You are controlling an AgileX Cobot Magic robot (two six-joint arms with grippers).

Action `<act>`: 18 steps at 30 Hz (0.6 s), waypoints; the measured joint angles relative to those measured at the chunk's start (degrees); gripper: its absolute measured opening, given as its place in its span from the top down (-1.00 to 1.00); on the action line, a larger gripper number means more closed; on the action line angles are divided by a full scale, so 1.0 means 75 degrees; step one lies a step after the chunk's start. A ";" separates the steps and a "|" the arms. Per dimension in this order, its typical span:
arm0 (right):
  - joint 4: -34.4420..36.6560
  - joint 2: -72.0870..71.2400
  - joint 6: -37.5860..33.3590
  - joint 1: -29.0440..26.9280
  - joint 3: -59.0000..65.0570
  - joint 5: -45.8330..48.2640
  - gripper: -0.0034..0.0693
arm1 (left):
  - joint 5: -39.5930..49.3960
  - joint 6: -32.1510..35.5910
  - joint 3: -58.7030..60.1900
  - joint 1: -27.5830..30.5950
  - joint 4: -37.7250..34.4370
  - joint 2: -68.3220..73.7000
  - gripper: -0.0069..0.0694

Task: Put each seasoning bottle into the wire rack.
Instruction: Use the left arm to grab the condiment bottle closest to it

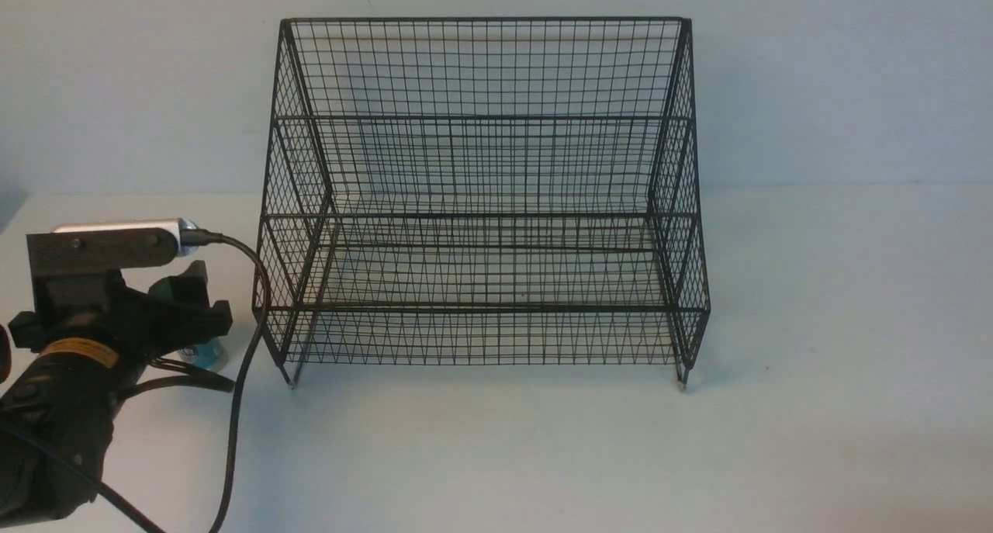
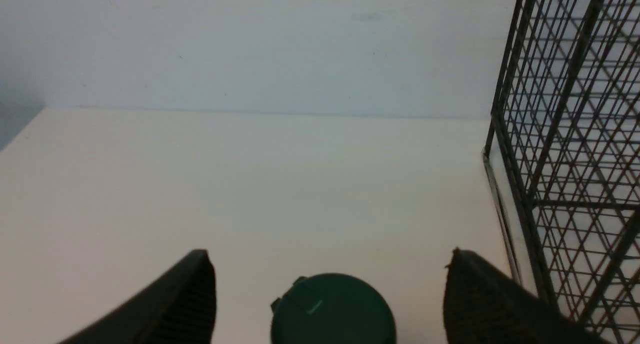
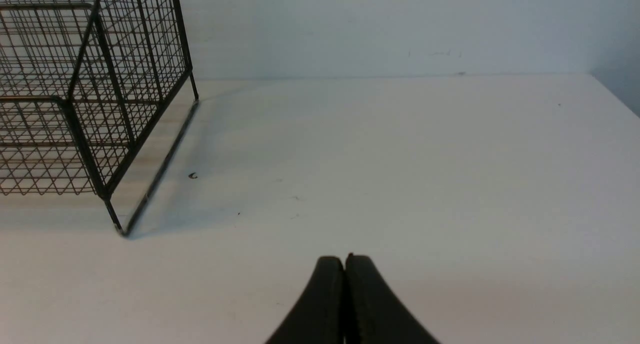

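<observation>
A: How far along is the job in the front view?
B: Placing is not done: the one seasoning bottle (image 1: 203,353) in sight is outside the wire rack (image 1: 481,309), on the table (image 1: 496,448), just beside the rack's left side. The left arm (image 1: 62,432) partly hides it. Reaching it looks nearly done; gripping, lifting and setting it in the rack are left
A: And how does the bottle look there?
B: Small, with a teal-blue label low on it and a bit of green cap (image 1: 160,288) showing past the arm. Its contents cannot be made out
A: What does the left wrist view add?
B: The left gripper (image 2: 327,264) is spread wide, one finger on each side of the cap, with space between, so nothing is grasped. The cap is round and dark green, with a small pale glint on top; the label is out of sight here
A: And the right wrist view?
B: The right gripper (image 3: 345,259) has its fingers together, with nothing between them. It shows part of the rack but no bottle, so its arm seems to have no share in the present step
</observation>
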 joint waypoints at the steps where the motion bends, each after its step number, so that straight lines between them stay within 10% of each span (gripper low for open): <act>1: 0.0000 0.0000 0.0000 0.0000 0.0000 0.0000 0.95 | -0.0112 0.0000 0.0000 0.0000 0.0000 0.0058 -0.66; 18: 0.0000 0.0000 0.0000 0.0000 0.0000 0.0000 0.95 | -0.1575 0.0007 -0.0075 0.0000 -0.0211 0.1331 -0.66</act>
